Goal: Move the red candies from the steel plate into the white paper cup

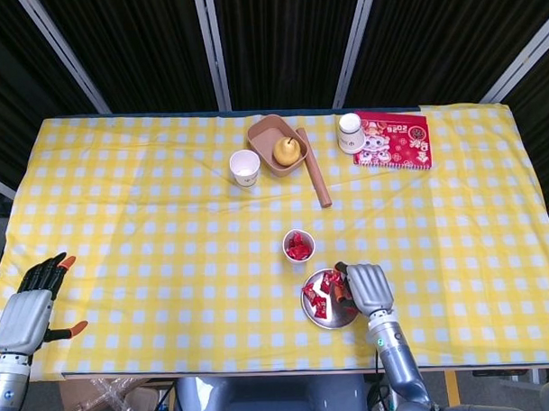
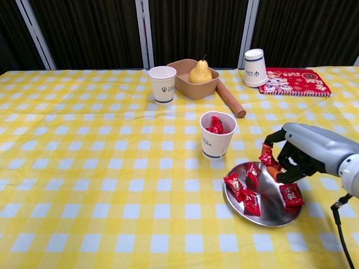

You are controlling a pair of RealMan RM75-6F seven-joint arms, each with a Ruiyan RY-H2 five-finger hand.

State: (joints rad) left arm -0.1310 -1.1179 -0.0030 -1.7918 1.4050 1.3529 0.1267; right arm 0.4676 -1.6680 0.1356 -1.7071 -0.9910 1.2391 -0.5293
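The steel plate lies at the front right of the table with several red candies on it. Just behind it stands the white paper cup, holding red candies. My right hand hovers over the plate's far right rim and pinches one red candy between thumb and fingertip, a little right of the cup. My left hand hovers over the table's front left corner, fingers spread, holding nothing; only the head view shows it.
At the back stand an empty white cup, a brown tray with a pear, a wooden rolling pin, an upturned cup and a red booklet.
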